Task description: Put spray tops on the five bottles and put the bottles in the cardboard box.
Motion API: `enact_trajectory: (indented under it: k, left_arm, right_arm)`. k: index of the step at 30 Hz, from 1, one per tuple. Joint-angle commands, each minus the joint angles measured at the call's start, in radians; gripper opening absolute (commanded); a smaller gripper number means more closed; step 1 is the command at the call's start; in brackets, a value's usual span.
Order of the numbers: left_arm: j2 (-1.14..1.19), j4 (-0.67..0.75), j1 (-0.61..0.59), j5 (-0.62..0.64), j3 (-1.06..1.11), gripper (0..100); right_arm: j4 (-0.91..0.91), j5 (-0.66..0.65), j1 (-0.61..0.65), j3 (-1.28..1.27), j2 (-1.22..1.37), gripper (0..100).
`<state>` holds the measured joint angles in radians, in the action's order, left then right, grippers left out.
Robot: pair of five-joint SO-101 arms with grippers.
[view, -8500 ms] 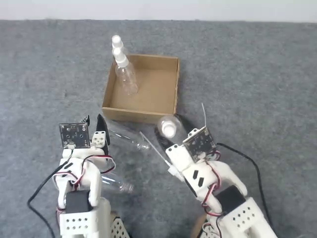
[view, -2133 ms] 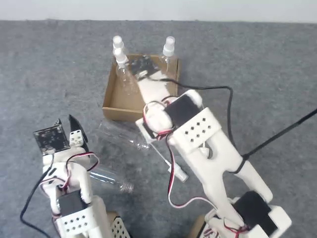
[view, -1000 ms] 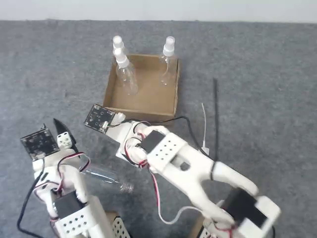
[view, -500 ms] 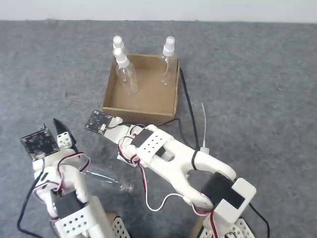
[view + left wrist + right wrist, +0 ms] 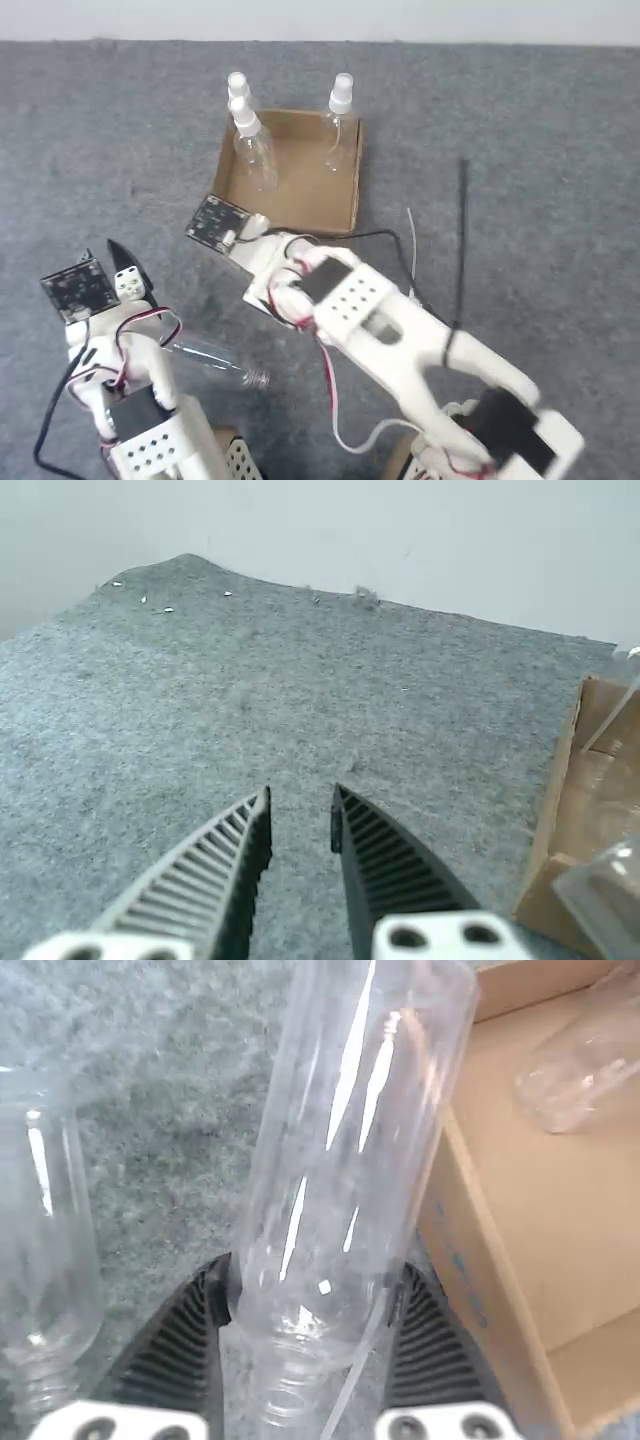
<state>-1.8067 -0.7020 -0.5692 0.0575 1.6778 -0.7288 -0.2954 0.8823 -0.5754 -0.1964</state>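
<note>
Table surface is grey felt-like carpet (image 5: 540, 150) with a fuzzy nap and a few white lint specks (image 5: 150, 602) near its far edge. A plain white wall (image 5: 320, 20) runs along that far edge. Light is even and soft, shadows faint.

High view: set up above, off the arms, far back; looks down on the whole mat (image 5: 540, 150), with the box (image 5: 295, 200) far from the lens and the left arm (image 5: 130, 370) and right arm (image 5: 400, 340) close to it.
Left wrist view: fixed just behind the left gripper (image 5: 300, 825); low, looking flat across the mat to a wall (image 5: 400, 520).
Right wrist view: fixed just behind the right gripper (image 5: 305, 1300); very near, looking down along the bottle (image 5: 350, 1140) clamped there.
Shared: mat and box in all three views; a box wall in both wrist views.
</note>
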Motion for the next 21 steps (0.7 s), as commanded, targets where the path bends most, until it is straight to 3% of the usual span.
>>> enact_trajectory:
  k: [1, 8, 16, 21]
  left_arm:
    - [-0.018, 0.031, -0.003, 0.011, -0.024, 9]
    - [-0.018, 0.031, -0.003, 0.011, -0.024, 9]
    - [-0.018, 0.031, -0.003, 0.011, -0.024, 9]
    - [-0.018, 0.031, -0.003, 0.011, -0.024, 9]
  right_arm:
    - [0.016, -0.008, -0.021, -0.057, -0.206, 0.6]
    - [0.008, -0.002, -0.022, -0.133, -0.371, 0.6]
    - [0.016, 0.144, -0.036, -0.203, -0.572, 0.6]
    - [0.016, 0.161, -0.061, -0.242, -0.705, 0.6]
